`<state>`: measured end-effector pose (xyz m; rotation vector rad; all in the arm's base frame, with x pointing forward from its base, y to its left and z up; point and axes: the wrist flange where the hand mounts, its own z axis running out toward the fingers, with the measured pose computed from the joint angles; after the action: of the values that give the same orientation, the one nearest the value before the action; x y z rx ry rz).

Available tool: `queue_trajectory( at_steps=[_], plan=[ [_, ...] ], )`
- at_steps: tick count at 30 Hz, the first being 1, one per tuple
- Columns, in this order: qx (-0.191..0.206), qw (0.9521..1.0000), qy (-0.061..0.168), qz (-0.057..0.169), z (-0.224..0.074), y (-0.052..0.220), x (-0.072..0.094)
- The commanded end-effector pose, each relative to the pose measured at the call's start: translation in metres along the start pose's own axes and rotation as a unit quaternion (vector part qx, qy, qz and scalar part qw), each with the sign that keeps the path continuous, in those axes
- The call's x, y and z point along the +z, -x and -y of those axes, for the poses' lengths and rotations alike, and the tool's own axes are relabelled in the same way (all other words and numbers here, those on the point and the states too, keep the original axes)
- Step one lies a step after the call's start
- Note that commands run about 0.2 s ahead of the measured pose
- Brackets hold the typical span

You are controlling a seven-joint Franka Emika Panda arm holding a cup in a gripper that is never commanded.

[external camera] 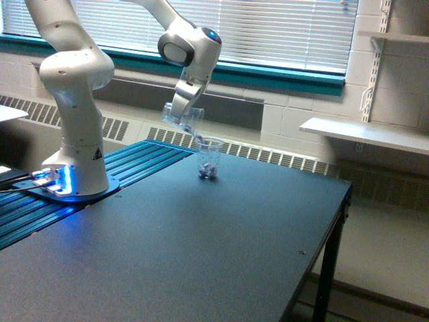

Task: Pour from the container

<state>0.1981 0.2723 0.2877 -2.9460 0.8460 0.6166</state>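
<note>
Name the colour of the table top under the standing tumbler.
Dark grey, matte, table top; exterior view.

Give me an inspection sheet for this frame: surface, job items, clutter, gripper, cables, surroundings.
Surface: dark table, bare apart from the tumbler; ribbed blue section under the arm base.
Job's things: small clear container tilted, mouth toward the tumbler, which stands upright on the table with small dark pieces at its bottom; some seem to be falling at its rim.
Clutter: nothing seen.
Grippers: gripper shut on the container, above and to the exterior view's left of the tumbler.
Cables: dark leads run to the base at the exterior view's left edge.
Surroundings: window blinds, wall shelves at the exterior view's right, radiator grille along the wall.
</note>
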Motion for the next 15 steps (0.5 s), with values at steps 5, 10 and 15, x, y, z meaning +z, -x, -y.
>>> queue_trajectory(
  at_steps=[5,10,15],
  plan=[
    [0.004,1.0,-0.003,0.005,0.009,-0.004,-0.004],
    [0.004,0.9999,0.004,-0.008,0.012,-0.005,-0.005],
    [0.014,0.9998,-0.006,-0.014,0.016,-0.008,-0.009]
  ],
)
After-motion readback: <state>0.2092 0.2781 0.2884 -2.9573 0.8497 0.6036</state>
